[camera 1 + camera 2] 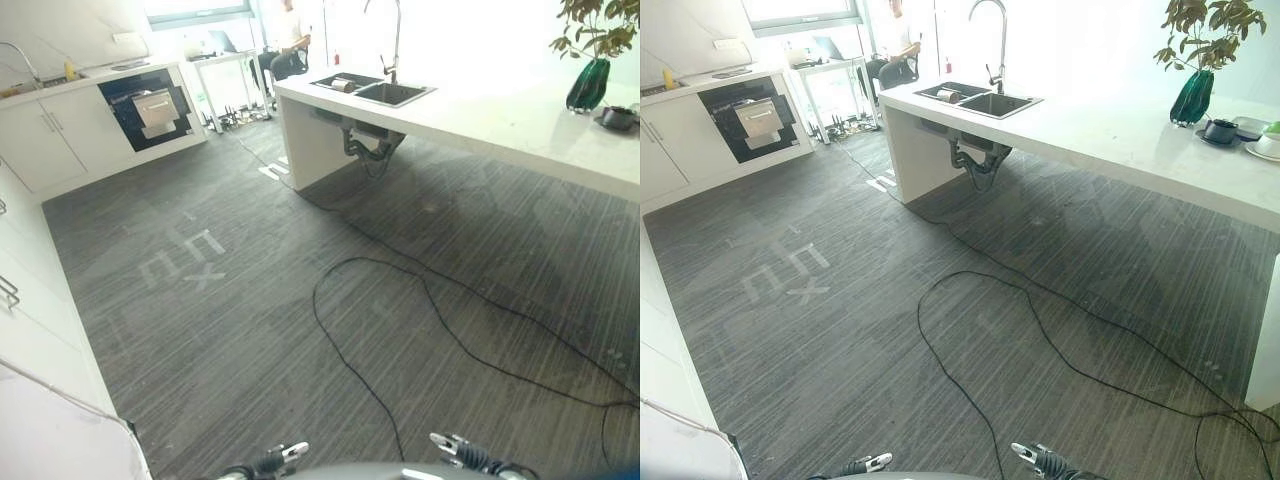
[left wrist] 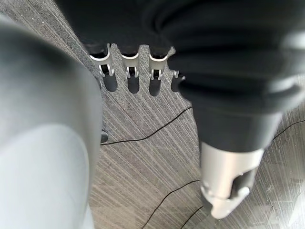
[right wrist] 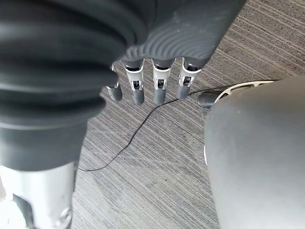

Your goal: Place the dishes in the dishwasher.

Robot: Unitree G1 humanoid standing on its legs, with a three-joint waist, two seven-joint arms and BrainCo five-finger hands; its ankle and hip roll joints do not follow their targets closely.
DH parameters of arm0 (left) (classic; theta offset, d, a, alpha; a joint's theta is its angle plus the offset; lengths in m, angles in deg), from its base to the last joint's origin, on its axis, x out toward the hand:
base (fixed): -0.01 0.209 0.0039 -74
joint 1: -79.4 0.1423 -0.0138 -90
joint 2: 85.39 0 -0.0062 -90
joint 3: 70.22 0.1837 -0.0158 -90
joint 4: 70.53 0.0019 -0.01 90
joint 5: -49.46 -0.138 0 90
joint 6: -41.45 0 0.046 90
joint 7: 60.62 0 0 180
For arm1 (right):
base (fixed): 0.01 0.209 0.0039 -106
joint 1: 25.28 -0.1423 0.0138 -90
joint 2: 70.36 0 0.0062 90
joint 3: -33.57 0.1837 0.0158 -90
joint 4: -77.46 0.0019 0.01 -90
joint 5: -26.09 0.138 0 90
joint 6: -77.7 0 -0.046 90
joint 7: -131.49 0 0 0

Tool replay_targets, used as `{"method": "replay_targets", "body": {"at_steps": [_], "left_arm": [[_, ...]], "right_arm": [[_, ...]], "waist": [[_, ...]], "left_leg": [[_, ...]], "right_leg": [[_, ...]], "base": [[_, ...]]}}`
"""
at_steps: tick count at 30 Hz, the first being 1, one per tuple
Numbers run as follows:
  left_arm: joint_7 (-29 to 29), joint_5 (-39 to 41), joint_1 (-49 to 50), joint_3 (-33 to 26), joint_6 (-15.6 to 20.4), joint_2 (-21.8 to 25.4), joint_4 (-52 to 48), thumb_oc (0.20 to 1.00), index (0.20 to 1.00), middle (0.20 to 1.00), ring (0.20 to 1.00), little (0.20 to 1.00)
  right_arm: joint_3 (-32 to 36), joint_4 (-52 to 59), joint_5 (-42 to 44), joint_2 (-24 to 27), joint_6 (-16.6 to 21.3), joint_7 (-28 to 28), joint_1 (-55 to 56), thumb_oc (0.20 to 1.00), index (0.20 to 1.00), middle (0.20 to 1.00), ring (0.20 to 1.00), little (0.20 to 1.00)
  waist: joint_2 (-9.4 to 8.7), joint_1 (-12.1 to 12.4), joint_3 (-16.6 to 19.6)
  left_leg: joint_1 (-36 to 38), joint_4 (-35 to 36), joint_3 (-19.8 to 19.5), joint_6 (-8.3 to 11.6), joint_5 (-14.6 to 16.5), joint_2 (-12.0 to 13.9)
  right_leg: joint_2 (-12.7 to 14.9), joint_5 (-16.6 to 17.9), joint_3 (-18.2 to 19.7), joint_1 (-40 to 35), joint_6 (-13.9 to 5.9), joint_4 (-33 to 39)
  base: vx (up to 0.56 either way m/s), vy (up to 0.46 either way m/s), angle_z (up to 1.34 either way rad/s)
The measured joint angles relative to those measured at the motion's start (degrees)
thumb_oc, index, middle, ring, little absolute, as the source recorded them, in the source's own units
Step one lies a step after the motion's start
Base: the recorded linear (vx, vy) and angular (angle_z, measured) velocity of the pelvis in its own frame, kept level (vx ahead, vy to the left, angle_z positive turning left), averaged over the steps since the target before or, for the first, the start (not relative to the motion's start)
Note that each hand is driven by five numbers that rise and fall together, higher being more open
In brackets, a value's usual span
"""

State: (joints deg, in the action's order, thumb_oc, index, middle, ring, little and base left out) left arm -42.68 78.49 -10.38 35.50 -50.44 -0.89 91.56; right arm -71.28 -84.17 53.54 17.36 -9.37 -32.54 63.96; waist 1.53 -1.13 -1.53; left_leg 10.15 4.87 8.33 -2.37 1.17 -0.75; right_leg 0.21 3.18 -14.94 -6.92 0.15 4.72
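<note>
A dark cup on a saucer (image 1: 1220, 131) and a white bowl (image 1: 1270, 143) stand on the white counter (image 1: 500, 120) at the far right. Something cylindrical lies in the sink (image 1: 343, 85). The dark-fronted dishwasher (image 1: 150, 108) is set in the white cabinets at the far left, its front panel slightly out. My left hand (image 2: 130, 76) hangs over the striped floor with straight fingers and holds nothing. My right hand (image 3: 159, 86) hangs the same way, fingers straight and empty. Both are far from the counter and the dishwasher.
A green vase with a plant (image 1: 588, 82) stands by the cup. A tall faucet (image 1: 395, 40) rises behind the sink. White tape marks (image 1: 185, 255) lie on the grey floor. A person (image 1: 290, 40) sits at a desk at the back. White cabinets (image 1: 30, 330) line the left.
</note>
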Motion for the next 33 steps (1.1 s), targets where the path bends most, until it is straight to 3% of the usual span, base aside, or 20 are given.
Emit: {"method": "replay_targets", "body": {"at_steps": [4, 6, 8, 10, 11, 13, 15, 16, 17, 19, 21, 24, 25, 26, 27, 28, 29, 30, 32, 33], "left_arm": [[-1.03, 2.33, -0.65, 0.04, 4.0, -0.08, -1.41, 1.0, 1.0, 1.0, 1.0, 1.0], [-1.63, 3.69, -2.03, -0.01, 4.71, 0.19, -2.42, 1.0, 1.0, 1.0, 1.0, 1.0], [-2.19, 3.62, -4.26, -1.61, 5.12, 0.85, -2.08, 1.0, 1.0, 1.0, 1.0, 1.0], [-2.61, 3.53, -5.83, -2.29, 5.88, 0.93, -1.7, 1.0, 1.0, 1.0, 1.0, 1.0], [-2.58, 3.59, -5.91, -3.35, 6.58, 1.29, -3.13, 1.0, 1.0, 1.0, 1.0, 1.0], [-2.46, 3.55, -6.51, -4.46, 6.35, 1.05, -2.14, 1.0, 1.0, 1.0, 1.0, 1.0], [-2.14, 3.49, -5.19, -4.51, 6.58, -0.97, -1.04, 1.0, 1.0, 1.0, 1.0, 1.0], [-2.53, 3.52, -5.76, -4.81, 7.3, -1.69, 0.15, 1.0, 1.0, 1.0, 1.0, 1.0], [-2.61, 3.51, -5.92, -5.19, 7.84, -1.24, 0.34, 1.0, 1.0, 1.0, 1.0, 1.0], [-2.88, 3.36, -6.72, -6.79, 8.16, -0.94, 2.39, 1.0, 1.0, 1.0, 1.0, 1.0], [-3.25, 1.36, -6.38, -6.69, 7.45, -1.36, 4.57, 1.0, 1.0, 1.0, 1.0, 1.0], [-2.97, 0.84, -5.35, -6.55, 6.48, -0.8, 4.52, 1.0, 1.0, 1.0, 1.0, 1.0], [-2.48, 0.51, -5.23, -4.31, 6.0, -0.35, 4.52, 1.0, 1.0, 1.0, 1.0, 1.0], [-1.43, -0.64, -4.09, 0.06, 5.84, 2.43, 2.96, 1.0, 1.0, 1.0, 1.0, 1.0], [-1.22, -0.84, -4.04, 0.98, 5.83, 4.13, 1.75, 1.0, 1.0, 1.0, 1.0, 1.0], [-1.44, -0.44, -4.73, 2.46, 6.03, 3.22, 0.12, 1.0, 1.0, 1.0, 1.0, 1.0], [-1.38, -0.43, -4.67, 2.43, 5.85, 2.05, 0.12, 1.0, 1.0, 1.0, 1.0, 1.0], [-1.14, -0.44, -5.3, 2.32, 5.78, 1.48, 0.09, 1.0, 1.0, 1.0, 1.0, 1.0], [-0.79, -0.46, -8.8, 2.37, 5.67, 2.71, 0.28, 1.0, 1.0, 1.0, 1.0, 1.0], [-1.1, -0.44, -9.41, 2.37, 5.86, 2.52, 0.12, 1.0, 1.0, 1.0, 1.0, 1.0]], "right_arm": [[-0.3, 0.22, 0.83, -0.04, 0.18, 0.73, -1.54, 1.0, 1.0, 1.0, 1.0, 1.0], [-0.98, 0.2, 0.82, -0.07, 0.12, 1.1, -2.79, 1.0, 1.0, 1.0, 1.0, 1.0], [-2.59, 0.19, 0.82, -0.08, 0.03, 1.3, -6.1, 1.0, 1.0, 1.0, 1.0, 1.0], [-2.52, 0.12, 0.82, 0.41, -0.07, 1.2, -9.48, 1.0, 1.0, 1.0, 1.0, 1.0], [-2.45, -0.22, 0.82, 0.79, -0.28, 0.94, -9.7, 1.0, 1.0, 1.0, 1.0, 1.0], [-2.46, -2.63, 0.77, 0.56, -1.27, 0.9, -9.83, 1.0, 1.0, 1.0, 1.0, 1.0], [-2.08, -5.18, 0.69, 0.57, -1.47, 0.93, -9.37, 1.0, 1.0, 1.0, 1.0, 1.0], [-2.08, -5.65, 0.71, 0.69, -1.26, 0.89, -7.83, 1.0, 1.0, 1.0, 1.0, 1.0], [-2.08, -6.86, 0.73, 0.17, -1.13, 0.93, -6.79, 1.0, 1.0, 1.0, 1.0, 1.0], [-2.21, -8.24, 0.68, 0.34, -0.54, 1.0, -6.64, 1.0, 1.0, 1.0, 1.0, 1.0], [-2.17, -9.1, 0.67, 0.41, 0.66, 1.0, -6.43, 1.0, 1.0, 1.0, 1.0, 1.0], [-2.05, -9.05, 0.56, -0.03, 1.97, 1.5, -5.35, 1.0, 1.0, 1.0, 1.0, 1.0], [-2.09, -8.11, 0.6, 0.46, 2.54, 1.48, -5.19, 1.0, 1.0, 1.0, 1.0, 1.0], [-2.68, -3.6, 0.74, -0.42, 3.37, 1.7, -3.49, 1.0, 1.0, 1.0, 1.0, 1.0], [-2.67, -1.85, 0.76, -1.11, 3.95, 1.77, -2.95, 1.0, 1.0, 1.0, 1.0, 1.0], [-2.61, -1.24, 0.76, -0.09, 4.07, 1.73, -4.91, 1.0, 1.0, 1.0, 1.0, 1.0], [-1.89, 0.2, 0.89, 0.71, 5.42, 0.98, -5.3, 1.0, 1.0, 1.0, 1.0, 1.0], [-0.45, 2.99, 0.69, 3.1, 6.35, 1.24, -5.17, 1.0, 1.0, 1.0, 1.0, 1.0], [-0.26, 3.11, 0.79, 3.05, 6.69, 2.2, -4.89, 1.0, 1.0, 1.0, 1.0, 1.0], [-0.3, 0.65, 0.69, 1.78, 6.23, 2.41, -2.37, 1.0, 1.0, 1.0, 1.0, 1.0]], "waist": [[-0.03, -0.08, -0.45], [-0.47, 0.03, -1.55], [-2.71, 0.18, -3.85], [-4.37, 0.74, -7.36], [-3.89, 1.29, -8.4], [-3.16, 1.56, -8.69], [1.4, 1.74, -9.27], [2.95, 1.44, -9.56], [2.11, 3.05, -9.31], [0.02, 3.54, -9.11], [-0.09, 2.93, -8.48], [-2.09, 3.31, -6.61], [-0.21, 3.04, -6.59], [-1.13, 1.79, -4.28], [-3.4, 1.31, -3.51], [-1.86, 1.49, -2.73], [0.16, 0.92, -2.99], [2.38, -0.31, -3.46], [-0.03, -3.65, -5.49], [-1.3, -4.41, -6.42]], "left_leg": [[-0.12, -0.43, -0.04, 0.47, 0.14, 0.42], [-2.25, -6.11, -0.05, 1.86, 2.49, 1.24], [-9.82, -21.54, -0.14, 4.06, 3.85, 1.69], [-22.88, -44.34, -2.41, 9.31, -2.74, 2.65], [-26.76, -48.98, -3.42, 8.81, -3.81, 2.82], [-27.61, -33.94, -0.01, 8.0, -3.88, 2.68], [-23.93, -5.27, 1.52, 9.15, -8.68, 5.18], [-23.9, 0.97, 0.78, 9.91, -9.41, 6.77], [-24.51, 0.87, -0.58, 9.9, -9.74, 6.57], [-23.4, 0.51, -1.19, 8.78, -9.63, 4.42], [-18.36, 0.52, -1.63, 6.77, -8.69, 3.29], [-11.06, 0.56, -1.17, -1.19, -8.27, -3.35], [-8.09, 0.79, -2.15, -4.49, -9.94, -2.1], [-5.37, 0.54, -3.17, -6.04, -6.86, -3.48], [-3.71, 0.52, -4.04, -6.83, -5.4, -5.96], [-0.86, 0.47, -5.88, -9.85, -1.16, -8.09], [0.22, 0.49, -6.5, -10.16, -0.16, -7.8], [3.28, 0.41, -8.95, -10.16, 2.43, -6.8], [4.13, -4.31, -14.38, -7.38, 7.9, -7.58], [8.09, -5.36, -17.3, -6.48, 11.27, -6.7]], "right_leg": [[-0.5, -0.49, 0.14, 0.0, 0.11, -0.11], [-0.7, -2.67, 0.51, 0.71, 1.35, -2.64], [-0.39, -4.78, 2.03, 3.68, 3.16, -7.01], [0.01, -5.88, 4.83, 4.82, 4.79, -10.16], [-0.31, -5.97, 4.96, 4.06, 5.38, -9.84], [-0.92, -6.05, 5.4, 1.9, 5.4, -6.11], [-4.81, -4.94, 5.8, -0.81, 4.24, -4.57], [-6.58, -5.23, 4.36, -2.6, 4.5, -3.33], [-6.27, -5.46, 5.01, -3.47, 4.8, -2.64], [-4.53, -5.49, 6.55, -5.19, 4.82, -0.48], [-4.77, -7.8, 8.52, -7.45, 4.09, -0.95], [-3.03, -13.24, 9.35, -10.21, 0.25, -6.29], [-3.97, -16.13, 9.38, -7.26, -3.11, -18.56], [-1.26, -13.66, 9.81, 5.37, -7.46, -47.76], [1.66, -10.16, 11.26, 11.4, -9.94, -61.05], [4.03, -9.47, 12.82, 23.91, -9.09, -71.59], [4.08, -10.49, 12.01, 29.88, -7.23, -70.67], [1.75, -12.04, 10.8, 35.43, -3.74, -54.55], [4.19, -8.42, 8.83, 36.38, -4.25, -16.7], [6.11, -7.08, 6.51, 37.41, -3.44, -7.72]], "base": [[0.02, -0.163, -0.01], [-0.02, -0.167, -0.02], [0.02, -0.153, -0.07], [0.18, -0.036, -0.14], [0.25, 0.046, -0.22], [0.48, 0.153, -0.26], [0.58, 0.22, -0.25], [0.43, 0.192, -0.25], [0.48, 0.241, -0.32], [0.44, 0.223, -0.62], [0.45, 0.214, -0.46], [0.46, 0.327, -0.19], [0.35, 0.269, -0.11], [0.39, 0.275, 0.24], [0.36, 0.205, 0.42], [0.52, 0.126, 0.49], [0.61, -0.078, 0.53], [0.77, -0.209, 0.84], [0.6, -0.268, 1.6], [0.47, -0.247, 1.77]]}}
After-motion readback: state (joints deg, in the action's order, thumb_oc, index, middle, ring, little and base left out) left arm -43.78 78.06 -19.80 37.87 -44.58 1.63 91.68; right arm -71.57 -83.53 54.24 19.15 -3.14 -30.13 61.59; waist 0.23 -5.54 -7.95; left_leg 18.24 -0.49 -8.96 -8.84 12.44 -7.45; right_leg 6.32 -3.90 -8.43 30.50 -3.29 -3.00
